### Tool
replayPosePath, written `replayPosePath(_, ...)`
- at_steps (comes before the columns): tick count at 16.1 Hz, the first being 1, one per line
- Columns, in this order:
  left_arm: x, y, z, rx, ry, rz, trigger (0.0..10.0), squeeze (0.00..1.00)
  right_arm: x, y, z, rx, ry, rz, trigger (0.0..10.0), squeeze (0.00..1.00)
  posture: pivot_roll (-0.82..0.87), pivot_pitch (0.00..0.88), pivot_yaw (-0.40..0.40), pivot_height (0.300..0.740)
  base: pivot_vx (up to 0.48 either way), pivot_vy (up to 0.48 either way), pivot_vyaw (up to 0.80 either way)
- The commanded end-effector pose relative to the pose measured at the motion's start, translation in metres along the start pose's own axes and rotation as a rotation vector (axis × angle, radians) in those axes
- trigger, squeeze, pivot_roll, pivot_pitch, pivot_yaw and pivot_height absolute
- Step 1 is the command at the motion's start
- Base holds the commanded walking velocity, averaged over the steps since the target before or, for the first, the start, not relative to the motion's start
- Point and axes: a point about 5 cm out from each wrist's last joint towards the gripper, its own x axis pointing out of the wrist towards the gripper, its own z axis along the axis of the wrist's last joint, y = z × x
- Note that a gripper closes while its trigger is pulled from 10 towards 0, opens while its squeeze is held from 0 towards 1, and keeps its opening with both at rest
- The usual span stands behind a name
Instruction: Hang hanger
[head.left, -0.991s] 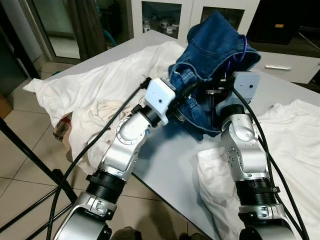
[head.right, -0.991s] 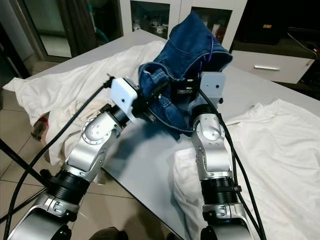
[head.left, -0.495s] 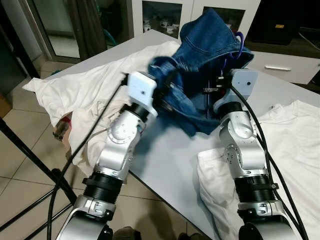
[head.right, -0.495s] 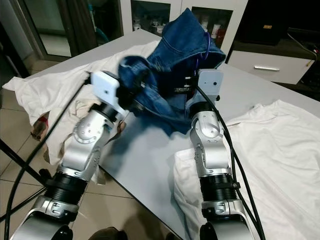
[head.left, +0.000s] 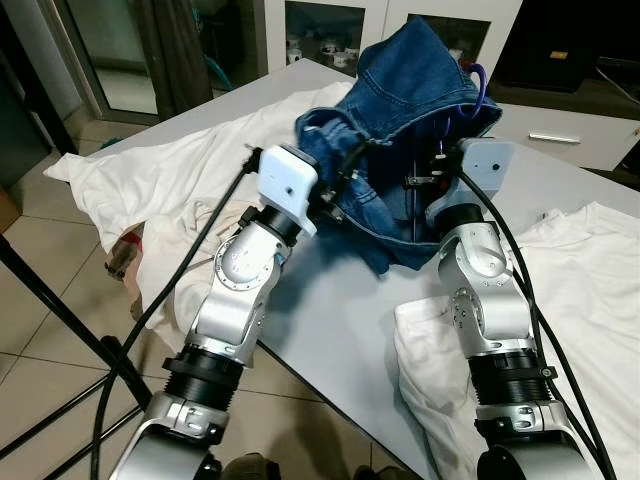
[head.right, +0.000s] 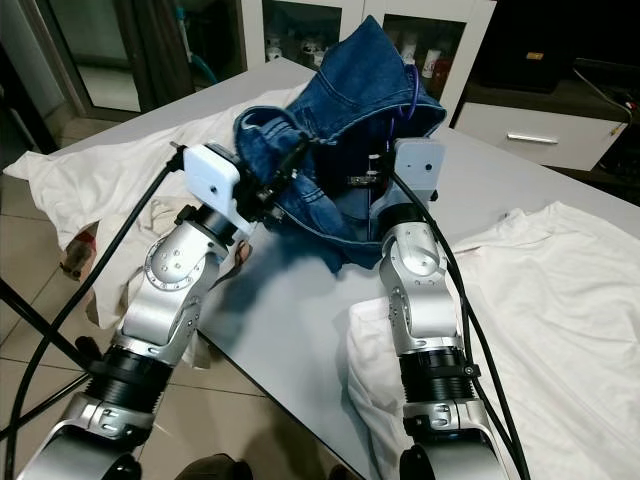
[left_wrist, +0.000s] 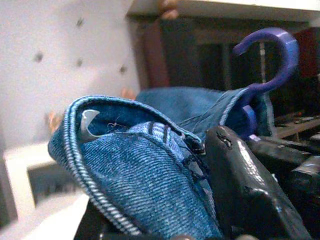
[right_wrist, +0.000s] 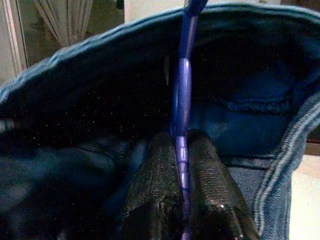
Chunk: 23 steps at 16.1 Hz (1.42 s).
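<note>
Both arms are raised over the grey surface (head.left: 340, 320), with a pair of blue jeans (head.left: 420, 90) up in the air above its middle. The right pincer (right_wrist: 181, 150) is clamped on the stem of a purple hanger (right_wrist: 181, 95); in the right wrist view the thin plastic runs straight between the two black fingers (right_wrist: 150, 185), with dark denim draped all around it. The hanger's hook (head.left: 484, 80) pokes out of the top of the jeans toward the far edge of the surface, and shows as a curved purple hook in the left wrist view, too.

The left pincer (head.left: 345, 180) has its fingers open at the waistband of the jeans, a stitched denim edge folded over one black finger (left_wrist: 245, 185) in the left wrist view. A lower fold of the jeans hangs down between the two arms, close above the surface.

White cloth (head.left: 170, 170) lies spread over the surface's left edge and corner, and another white garment (head.left: 590, 280) covers its right side, spilling off the near edge beside the right arm.
</note>
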Motion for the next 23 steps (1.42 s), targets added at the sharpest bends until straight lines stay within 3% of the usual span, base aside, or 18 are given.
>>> replayPosePath(1, 0.001, 0.0, 0.009, 0.044, -0.052, 0.008, 10.0, 0.25, 0.001, -0.003, 0.003, -0.002, -0.013, -0.004, 10.0, 0.0, 0.08, 0.012, -0.056, 0.74, 0.0, 0.0, 0.0)
replayPosePath(2, 0.0, 0.003, 0.009, 0.044, -0.053, 0.024, 10.0, 1.0, 0.001, -0.003, 0.003, -0.003, -0.014, -0.004, 10.0, 0.0, 0.08, 0.012, -0.056, 0.74, 0.0, 0.0, 0.0)
replayPosePath(5, -0.001, -0.001, 0.011, 0.017, -0.064, -0.006, 10.0, 1.0, 0.002, -0.003, 0.004, -0.01, -0.015, -0.008, 10.0, 0.0, 0.08, 0.012, -0.056, 0.74, 0.0, 0.0, 0.0)
replayPosePath(6, -0.003, -0.003, 0.009, -0.018, -0.048, -0.027, 10.0, 0.0, 0.002, -0.004, 0.004, -0.013, -0.014, -0.01, 10.0, 0.0, 0.08, 0.012, -0.057, 0.74, 0.0, 0.0, 0.0)
replayPosePath(9, -0.015, -0.003, 0.002, -0.083, -0.008, -0.034, 10.0, 0.0, 0.002, -0.005, 0.003, -0.018, -0.013, -0.013, 10.0, 0.0, 0.08, 0.012, -0.057, 0.74, 0.0, 0.0, 0.0)
replayPosePath(11, -0.029, -0.008, -0.003, -0.219, 0.044, -0.074, 10.0, 0.0, 0.001, -0.007, 0.003, -0.024, -0.01, -0.018, 10.0, 0.0, 0.08, 0.014, -0.057, 0.74, 0.0, 0.0, 0.0)
replayPosePath(12, -0.035, -0.01, -0.004, -0.224, 0.056, -0.097, 10.0, 0.0, 0.001, -0.007, 0.003, -0.025, -0.009, -0.019, 10.0, 0.0, 0.08, 0.014, -0.057, 0.74, 0.0, 0.0, 0.0)
replayPosePath(15, -0.058, -0.015, -0.007, -0.186, 0.137, -0.202, 10.0, 0.0, 0.001, -0.008, 0.002, -0.03, -0.004, -0.02, 10.0, 0.0, 0.09, 0.02, -0.06, 0.74, 0.0, 0.0, 0.0)
replayPosePath(17, -0.059, -0.012, 0.0, -0.047, 0.113, -0.203, 10.0, 0.0, 0.002, -0.007, 0.001, -0.033, -0.001, -0.018, 10.0, 0.0, 0.1, 0.02, -0.063, 0.74, 0.0, 0.0, 0.0)
replayPosePath(19, -0.059, -0.015, 0.008, 0.001, 0.088, -0.247, 10.0, 0.0, 0.002, -0.007, 0.001, -0.037, 0.0, -0.017, 10.0, 0.0, 0.1, 0.02, -0.063, 0.74, 0.0, 0.0, 0.0)
replayPosePath(22, -0.064, -0.015, 0.017, -0.018, 0.077, -0.278, 10.0, 0.0, 0.004, -0.011, 0.001, -0.053, 0.001, -0.027, 10.0, 0.0, 0.1, 0.014, -0.066, 0.74, 0.0, 0.0, 0.0)
replayPosePath(23, -0.067, -0.008, 0.02, -0.072, 0.061, -0.232, 10.0, 0.0, 0.004, -0.013, 0.001, -0.063, 0.005, -0.031, 10.0, 0.0, 0.09, 0.011, -0.068, 0.74, 0.0, 0.0, 0.0)
